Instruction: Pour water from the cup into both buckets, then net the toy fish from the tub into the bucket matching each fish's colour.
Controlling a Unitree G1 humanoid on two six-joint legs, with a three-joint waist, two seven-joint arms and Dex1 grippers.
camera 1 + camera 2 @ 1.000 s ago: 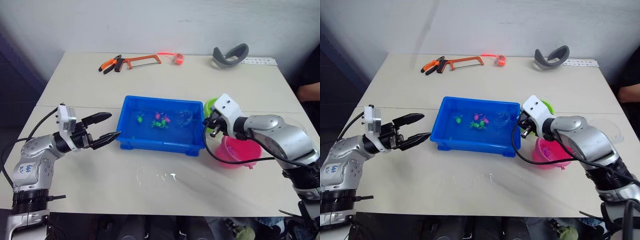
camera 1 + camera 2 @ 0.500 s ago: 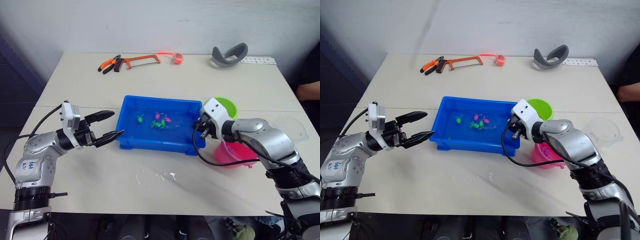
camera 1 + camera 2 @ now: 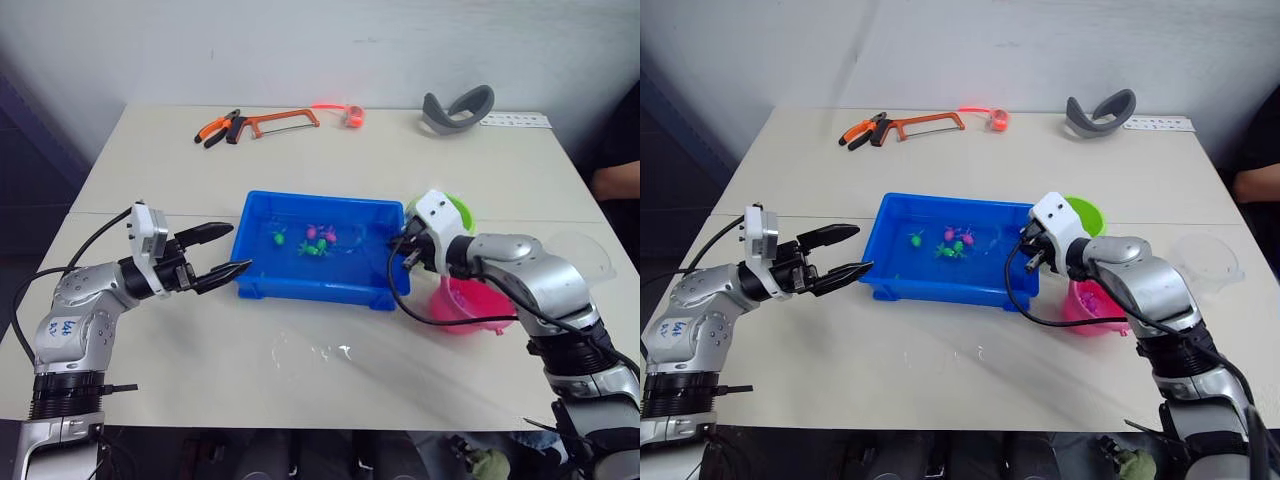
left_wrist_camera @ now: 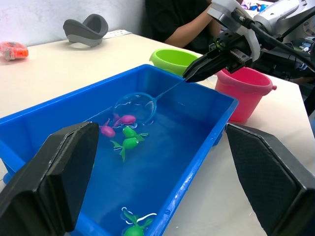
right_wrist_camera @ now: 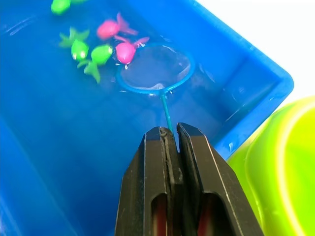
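1. Right end effector (image 5: pixel 170 132): fingers pressed together, pinching the thin handle of the net (image 5: pixel 155 68). It hangs over the tub's end nearest the buckets, just inside the rim.
2. Net: light blue hoop lies down in the water of the tub (image 3: pixel 262 281), near the middle. One pink fish (image 5: pixel 125 50) touches the hoop's rim from outside; whether any fish sits inside the mesh I cannot tell.
3. Toy fish: a loose cluster beside the hoop, two pink and two green (image 5: pixel 102 53) close together, one more green fish (image 4: pixel 134 228) apart toward the tub's other end. All are in the tub.
4. Left end effector (image 3: pixel 222 252): fingers spread wide, holding nothing, level above the surface (image 3: pixel 300 380), tips just beside the tub's outer wall at its left end.
5. Green bucket (image 3: pixel 1085 213): stands behind the right wrist, close to the tub's far right corner.
6. Pink bucket (image 3: pixel 470 305): on the surface right of the tub, nearer the robot than the green one, partly under the right forearm.
7. Cup (image 3: pixel 1207 259): clear, at the right edge of the surface, well apart from the tub.
8. Far edge of surface: orange hacksaw (image 3: pixel 277 122), orange-handled pliers (image 3: pixel 216 129), a grey curved band (image 3: pixel 457 108).
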